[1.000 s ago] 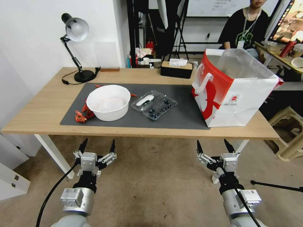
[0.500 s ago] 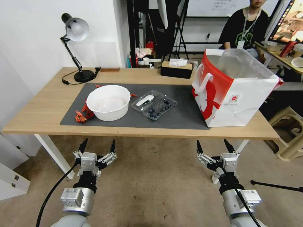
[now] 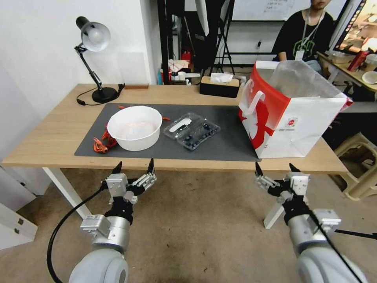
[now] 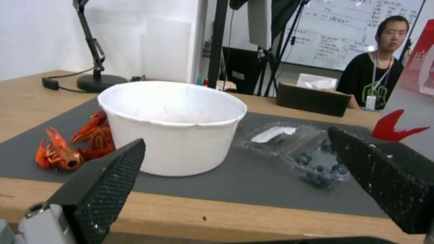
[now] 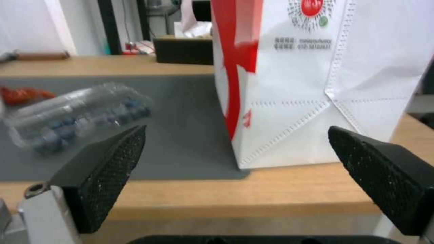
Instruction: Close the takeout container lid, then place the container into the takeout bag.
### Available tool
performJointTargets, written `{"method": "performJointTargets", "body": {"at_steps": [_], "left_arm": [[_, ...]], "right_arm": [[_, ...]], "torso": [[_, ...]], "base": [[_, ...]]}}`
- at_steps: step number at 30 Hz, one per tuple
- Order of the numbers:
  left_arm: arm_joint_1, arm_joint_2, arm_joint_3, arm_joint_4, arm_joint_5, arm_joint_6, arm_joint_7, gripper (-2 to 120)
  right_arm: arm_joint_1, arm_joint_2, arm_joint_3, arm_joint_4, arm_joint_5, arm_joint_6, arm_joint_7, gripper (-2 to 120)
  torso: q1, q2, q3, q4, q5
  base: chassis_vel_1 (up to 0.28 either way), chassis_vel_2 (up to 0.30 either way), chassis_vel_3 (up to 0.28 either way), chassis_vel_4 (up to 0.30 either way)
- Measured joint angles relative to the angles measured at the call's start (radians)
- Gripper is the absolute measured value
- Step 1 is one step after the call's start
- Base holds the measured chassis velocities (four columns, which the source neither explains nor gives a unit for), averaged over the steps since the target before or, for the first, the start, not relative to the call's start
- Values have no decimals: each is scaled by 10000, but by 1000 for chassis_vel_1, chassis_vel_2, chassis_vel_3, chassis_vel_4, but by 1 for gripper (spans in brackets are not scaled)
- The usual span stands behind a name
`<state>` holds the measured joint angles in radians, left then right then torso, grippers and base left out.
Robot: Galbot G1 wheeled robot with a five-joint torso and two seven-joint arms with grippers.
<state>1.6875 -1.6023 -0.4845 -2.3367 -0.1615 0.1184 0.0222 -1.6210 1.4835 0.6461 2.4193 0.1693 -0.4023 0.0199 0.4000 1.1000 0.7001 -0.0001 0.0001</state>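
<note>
While open, blueberries (image 3: 196,138) in container (image 3: 191,131)

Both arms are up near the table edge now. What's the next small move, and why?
Probably reach the right gripper forward over the mat toward the container. The takeout container lies open beside the white bowl, both grippers are open short of the table, and the takeout bag waits by the right gripper.

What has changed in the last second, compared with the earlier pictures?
Both arms rose toward the table edge: the left gripper moved up and inward, the right gripper up and slightly outward. Both remain open and empty. The takeout container, its open lid, the takeout bag and the white bowl stayed put.
</note>
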Motion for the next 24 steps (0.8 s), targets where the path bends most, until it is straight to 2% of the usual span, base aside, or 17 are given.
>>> {"method": "performJointTargets", "body": {"at_steps": [7, 11, 16, 19, 24], "left_arm": [[-81, 174, -72, 186, -45, -239, 38, 100], [-159, 240, -100, 334, -88, -366, 100, 100], [-112, 158, -197, 399, -78, -583, 137, 100], [-81, 80, -253, 409, -31, -627, 163, 100], [-56, 40, -317, 501, 20, -682, 197, 100]], "right_arm": [[220, -174, -275, 159, 603, 93, 151, 100], [677, -481, -698, 73, 1067, 121, 636, 100], [1565, -1010, -1506, -455, 1762, 23, 1346, 100], [2213, -1355, -2447, -1230, 2123, 41, 1921, 100], [3073, -1547, -3379, -2112, 2300, -62, 2643, 100]], "torso": [[0, 0, 0, 2, -2], [0, 0, 0, -1, -3], [0, 0, 0, 4, -1], [-3, 0, 0, 2, 0], [-3, -1, 0, 0, -1]], "base": [[0, 0, 0, 0], [0, 0, 0, 0], [0, 0, 0, 0], [0, 0, 0, 0], [0, 0, 0, 0]]}}
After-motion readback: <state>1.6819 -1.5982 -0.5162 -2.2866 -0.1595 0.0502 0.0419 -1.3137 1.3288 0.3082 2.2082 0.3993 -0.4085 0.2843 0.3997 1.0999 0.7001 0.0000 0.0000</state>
